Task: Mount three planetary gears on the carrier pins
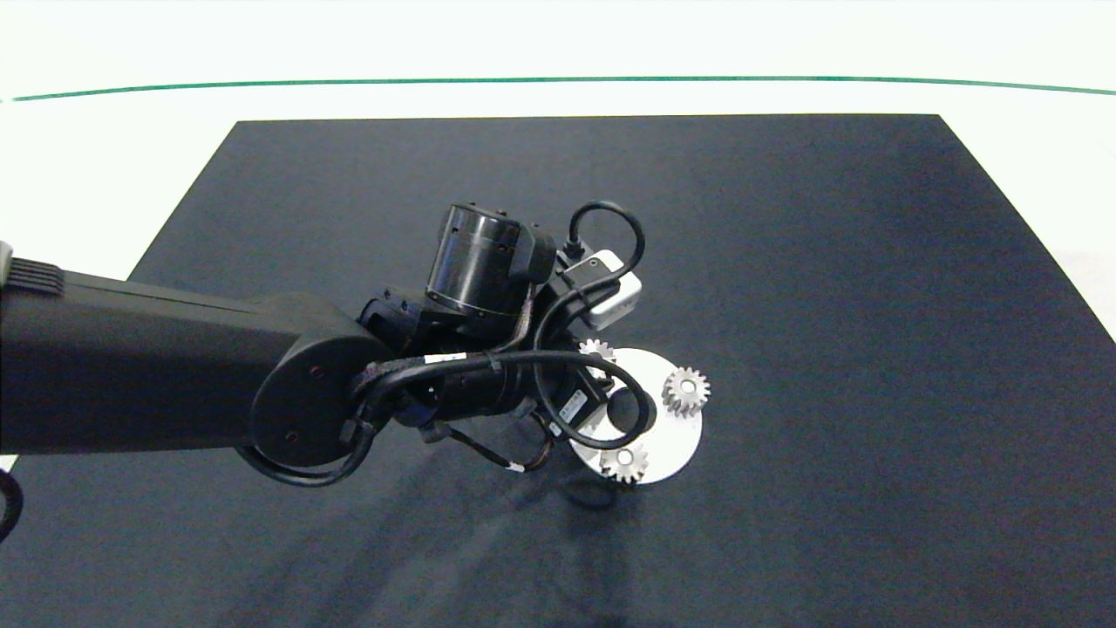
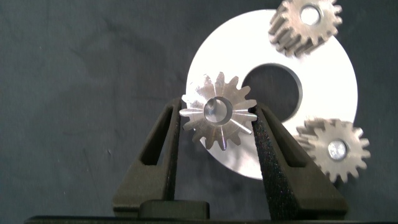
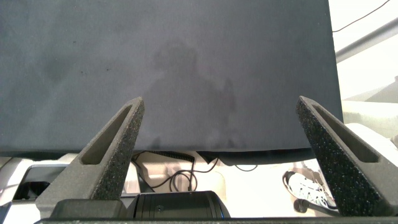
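Note:
A white disc (image 1: 676, 436) lies on the dark mat, and my left arm's wrist (image 1: 488, 262) hangs over its left part. Two planetary gears (image 1: 686, 391) (image 1: 624, 462) sit on the disc. In the left wrist view they show as gears (image 2: 306, 23) (image 2: 333, 148) with bright carrier pin ends (image 2: 336, 149) in their bores. My left gripper (image 2: 217, 111) is shut on a third gear (image 2: 219, 134) at the disc's (image 2: 236, 50) rim, with a shiny pin end inside its bore. In the head view this gear (image 1: 596, 351) peeks out beside the wrist. My right gripper (image 3: 221, 109) stands open, holding nothing.
The dark mat (image 1: 785, 262) covers most of the white table (image 1: 105, 148), which carries a green line (image 1: 558, 80) at the back. In the right wrist view, cables (image 3: 177, 177) and a shoe (image 3: 308, 190) lie below the mat's edge.

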Tool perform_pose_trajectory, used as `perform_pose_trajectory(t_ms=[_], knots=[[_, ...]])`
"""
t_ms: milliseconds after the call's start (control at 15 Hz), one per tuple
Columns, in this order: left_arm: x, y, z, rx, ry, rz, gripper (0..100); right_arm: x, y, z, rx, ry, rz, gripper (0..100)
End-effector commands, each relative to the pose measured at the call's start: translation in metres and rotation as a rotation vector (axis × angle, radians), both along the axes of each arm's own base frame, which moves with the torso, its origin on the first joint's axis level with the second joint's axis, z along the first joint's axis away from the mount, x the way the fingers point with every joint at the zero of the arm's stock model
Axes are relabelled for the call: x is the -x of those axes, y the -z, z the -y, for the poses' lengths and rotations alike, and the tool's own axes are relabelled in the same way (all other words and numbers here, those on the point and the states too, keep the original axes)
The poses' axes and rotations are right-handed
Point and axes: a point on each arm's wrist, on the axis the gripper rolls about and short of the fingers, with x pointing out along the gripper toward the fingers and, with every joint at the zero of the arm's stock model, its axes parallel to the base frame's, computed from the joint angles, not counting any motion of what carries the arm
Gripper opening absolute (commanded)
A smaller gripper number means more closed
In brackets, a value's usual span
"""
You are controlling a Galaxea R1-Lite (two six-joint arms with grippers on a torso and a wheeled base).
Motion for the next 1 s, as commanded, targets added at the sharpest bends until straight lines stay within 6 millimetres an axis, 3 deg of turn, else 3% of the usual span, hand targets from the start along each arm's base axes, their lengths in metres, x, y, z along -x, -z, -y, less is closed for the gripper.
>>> perform_pose_trajectory(t_ms=[67,1000], knots=[[-0.0023,-0.0017,0.0023,0.004,0.001,0.008,10,0.0000,0.0002,0.0000,0.002,0.000,-0.005,100],[-0.0042,0.0007,0.0050,0.025,-0.010,-0.011,10,0.0000,0.0002,0.0000,0.001,0.000,-0.005,100]])
